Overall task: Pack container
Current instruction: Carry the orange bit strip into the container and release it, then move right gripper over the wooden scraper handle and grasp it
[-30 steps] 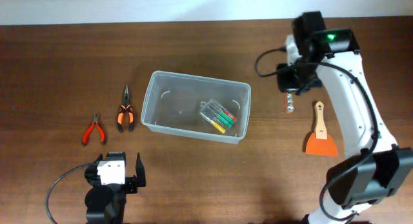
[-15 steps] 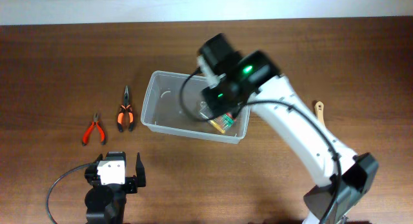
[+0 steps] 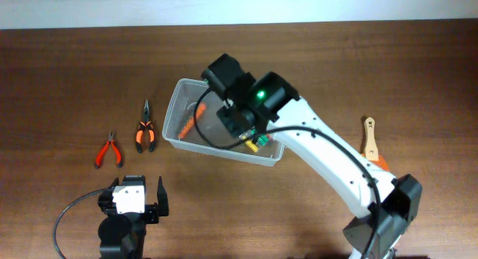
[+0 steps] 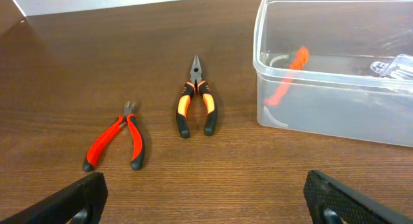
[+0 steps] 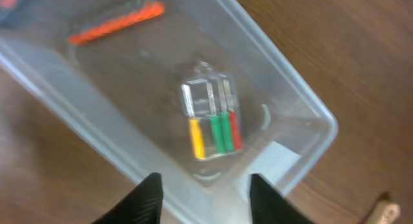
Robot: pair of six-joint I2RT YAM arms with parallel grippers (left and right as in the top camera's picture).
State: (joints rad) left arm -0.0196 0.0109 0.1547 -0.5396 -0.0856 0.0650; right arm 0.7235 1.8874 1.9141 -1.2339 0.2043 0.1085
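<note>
no readable text, labels, brands or numbers anywhere. the clear container, upper right in the left wrist view, bears none.

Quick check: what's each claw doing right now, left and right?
Left claw: open, holding nothing.
Right claw: open, holding nothing, above the container.

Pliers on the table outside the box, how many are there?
2. The red-handled pliers lie farthest left; orange-and-black long-nose pliers lie between them and the clear plastic container. More may be hidden inside it under the right arm.
</note>
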